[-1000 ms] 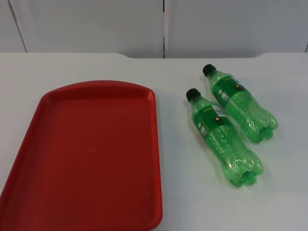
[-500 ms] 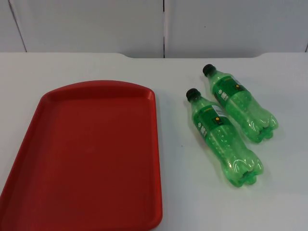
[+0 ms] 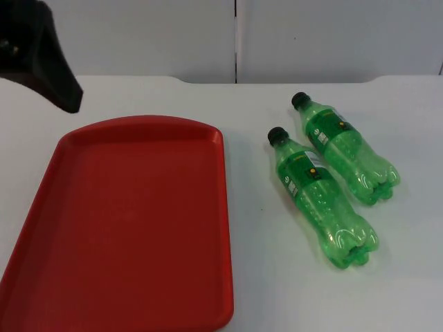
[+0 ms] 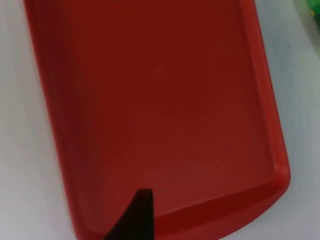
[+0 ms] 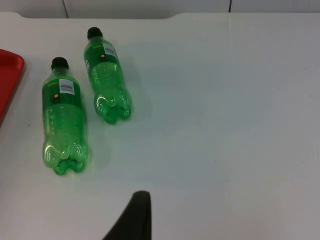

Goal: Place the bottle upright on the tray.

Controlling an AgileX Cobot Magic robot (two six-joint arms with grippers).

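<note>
Green PET bottles, two, lying on their sides on white table [image 3: 291,290], right of red tray [image 3: 131,221], not touching it. Nearer bottle [image 3: 320,197] closest to tray, black cap pointing toward partition wall [image 3: 138,34], lobed base toward camera. Farther bottle [image 3: 342,149] just beside it, roughly parallel, small gap between, cap also toward wall. Both capped, labels facing up; liquid fill unclear. Tray bare, nothing on it.

Left gripper [image 3: 66,97] hanging over far left corner of tray, well apart from both bottles; open or closed: cannot tell. One black fingertip [image 4: 132,217] over tray surface in left wrist view. Right gripper fingertip [image 5: 132,217] above bare table, bottles well ahead of it in right wrist view; open or clenched: cannot tell. Nothing held by either.

Handling guess: thin-walled plastic, light if empty, smooth and round so likely to roll or slip when nudged; squashes under hard squeeze. Best hold probably across labelled mid-body or at stiffer shoulder below cap, fingers crosswise to long axis. Needs rotating base-down before setting on tray; narrow lobed base, tips easily.
</note>
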